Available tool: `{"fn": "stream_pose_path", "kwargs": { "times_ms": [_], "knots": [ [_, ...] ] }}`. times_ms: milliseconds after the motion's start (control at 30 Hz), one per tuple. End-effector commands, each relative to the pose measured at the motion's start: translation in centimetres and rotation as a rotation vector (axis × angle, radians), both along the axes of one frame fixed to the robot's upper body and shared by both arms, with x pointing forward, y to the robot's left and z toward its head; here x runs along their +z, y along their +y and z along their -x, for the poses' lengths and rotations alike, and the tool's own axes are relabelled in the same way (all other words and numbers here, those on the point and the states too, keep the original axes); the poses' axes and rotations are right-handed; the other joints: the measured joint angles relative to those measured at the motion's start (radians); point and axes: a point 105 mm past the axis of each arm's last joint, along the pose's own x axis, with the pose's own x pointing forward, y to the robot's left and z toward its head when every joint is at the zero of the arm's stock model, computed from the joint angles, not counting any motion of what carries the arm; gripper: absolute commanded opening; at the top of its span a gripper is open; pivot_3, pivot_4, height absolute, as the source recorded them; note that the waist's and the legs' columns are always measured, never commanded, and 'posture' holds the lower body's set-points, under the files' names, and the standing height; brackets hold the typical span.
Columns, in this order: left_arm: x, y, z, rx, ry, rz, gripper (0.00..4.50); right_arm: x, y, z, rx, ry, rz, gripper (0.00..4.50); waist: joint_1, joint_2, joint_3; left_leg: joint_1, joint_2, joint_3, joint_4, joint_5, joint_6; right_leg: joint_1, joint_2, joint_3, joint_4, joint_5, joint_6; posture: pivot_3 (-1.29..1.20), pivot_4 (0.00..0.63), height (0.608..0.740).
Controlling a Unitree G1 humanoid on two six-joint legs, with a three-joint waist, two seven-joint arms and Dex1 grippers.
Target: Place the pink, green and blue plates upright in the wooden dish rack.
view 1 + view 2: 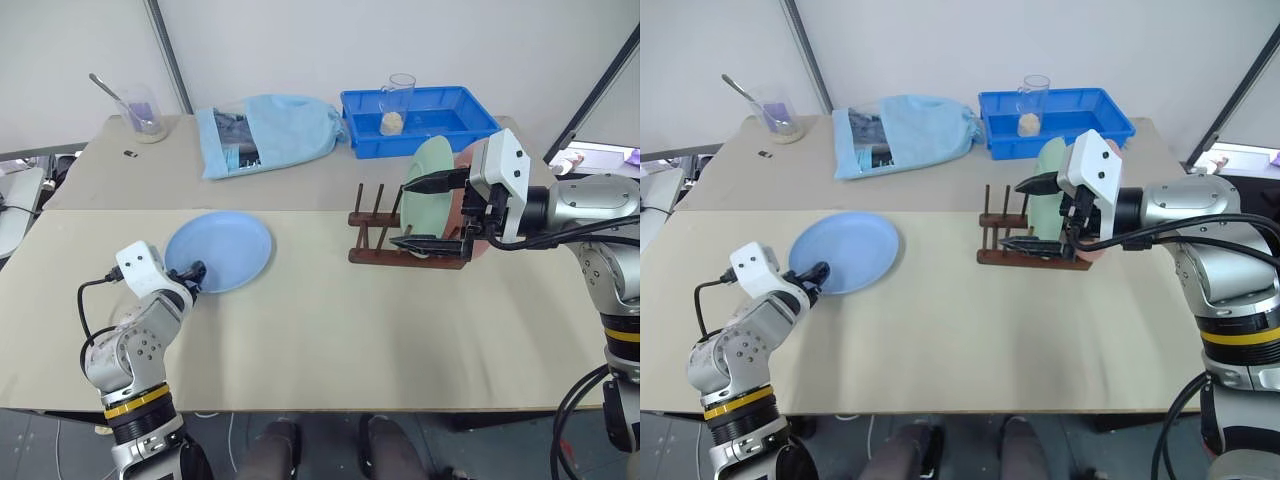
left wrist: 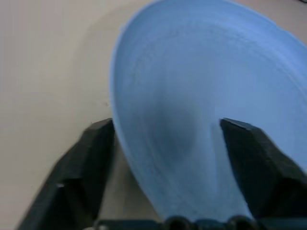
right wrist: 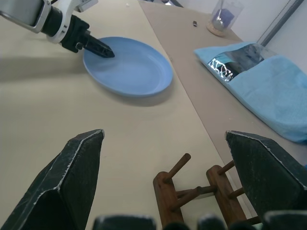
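While green plate [image 1: 428, 185] stands racked, left hand [image 1: 193, 272] straddles blue plate's [image 1: 225, 248] rim

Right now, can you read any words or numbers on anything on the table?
None: no readable words, numbers or signs.
The blue plate, green plate, wooden dish rack and blue tray are plain.
The packet inside the blue cloth bag has markings too small to read.

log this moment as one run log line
left gripper: astride rim of round light blue plastic plate, flat on table | right gripper: open by dark wooden dish rack | mint green plate, pale pink plate: upright in rack
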Motion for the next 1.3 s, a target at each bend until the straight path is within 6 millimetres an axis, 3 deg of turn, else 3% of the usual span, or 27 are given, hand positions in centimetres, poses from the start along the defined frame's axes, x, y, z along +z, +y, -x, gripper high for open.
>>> {"fn": "stream_pose_path", "kwargs": {
  "times_ms": [33, 133, 167, 367, 500, 667, 900, 1100, 1233, 1300],
  "knots": [
    [0.0, -0.6, -0.2, -0.013, 0.007, 0.028, 1.44, 1.3, 0.1, 0.7, 0.02, -0.067, 0.003, 4.5, 0.001, 0.0, 0.0, 0.0, 0.0, 0.0, 0.0, 0.0, 0.0, 0.0, 0.0, 0.0, 0.0, 0.0, 0.0, 0.0, 0.15, 0.74],
    [1.1, -0.6, -0.6, -0.004, -0.046, 0.039, 0.1, 1.4, 0.3, 0.7, 0.025, -0.08, 0.008, 4.5, 0.004, 0.0, 0.0, 0.0, 0.0, 0.0, 0.0, 0.0, 0.0, 0.0, 0.0, 0.0, 0.0, 0.0, 0.0, 0.0, 0.15, 0.74],
    [1.7, -0.6, -0.7, -0.009, -0.07, 0.036, 0.04, 1.4, 0.3, 0.8, 0.028, -0.088, 0.011, 4.5, 0.004, 0.0, 0.0, 0.0, 0.0, 0.0, 0.0, 0.0, 0.0, 0.0, 0.0, 0.0, 0.0, 0.0, 0.0, 0.0, 0.15, 0.74],
    [5.6, -1.2, -1.9, -0.024, -0.195, 0.05, 0.04, 1.7, 1.5, 0.8, 0.061, -0.15, 0.036, 4.5, 0.0, -0.002, 0.001, -0.001, 0.0, 0.0, 0.0, -0.001, -0.002, -0.001, 0.0, 0.0, 0.0, 0.001, -0.001, 0.0, 0.15, 0.74],
    [9.6, -2.9, -3.3, -0.074, -0.283, 0.067, 0.04, 0.9, 3.6, 0.4, 0.109, -0.219, 0.106, 4.5, -0.002, -0.004, 0.002, -0.001, 0.001, 0.0, 0.0, 0.0, -0.003, -0.001, 0.001, 0.0, 0.0, 0.001, -0.001, 0.0, 0.15, 0.74],
    [13.5, -5.4, -4.9, -0.146, -0.34, 0.075, 0.04, -0.7, 6.8, -2.7, 0.071, -0.347, 0.205, 4.5, -0.008, -0.005, 0.002, 0.0, 0.0, 0.0, 0.0, 0.001, -0.006, -0.001, 0.002, 0.0, 0.0, 0.002, -0.001, 0.0, 0.15, 0.74],
    [15.3, -7.4, -5.2, -0.209, -0.349, 0.059, 0.04, -2.2, 10.9, -4.8, 0.087, -0.481, 0.282, 4.5, -0.022, -0.005, 0.002, -0.001, -0.001, -0.001, -0.001, 0.003, -0.007, -0.004, 0.002, 0.0, 0.0, 0.008, -0.01, 0.0, 0.15, 0.74],
    [15.4, -7.8, -4.9, -0.219, -0.339, 0.056, 0.04, -2.5, 12.2, -6.2, 0.082, -0.6, 0.348, 4.5, -0.025, -0.005, 0.002, -0.001, -0.003, -0.002, -0.002, 0.003, -0.008, -0.004, 0.003, 0.0, 0.0, 0.009, -0.011, 0.0, 0.15, 0.74],
    [15.2, -7.9, -4.6, -0.222, -0.326, 0.064, 0.0, -2.8, 12.5, -6.7, 0.074, -0.645, 0.37, 3.42, -0.026, -0.005, 0.002, 0.0, -0.002, -0.003, -0.002, 0.004, -0.009, -0.003, 0.004, 0.0, 0.0, 0.009, -0.011, 0.0, 0.15, 0.74],
    [15.0, -7.7, -4.5, -0.207, -0.311, 0.066, 0.0, -2.9, 12.8, -7.0, 0.067, -0.666, 0.376, 2.65, -0.026, -0.005, 0.002, 0.0, -0.002, -0.003, -0.003, 0.004, -0.01, -0.004, 0.005, 0.0, 0.0, 0.009, -0.011, 0.0, 0.15, 0.74]
  ]
}}
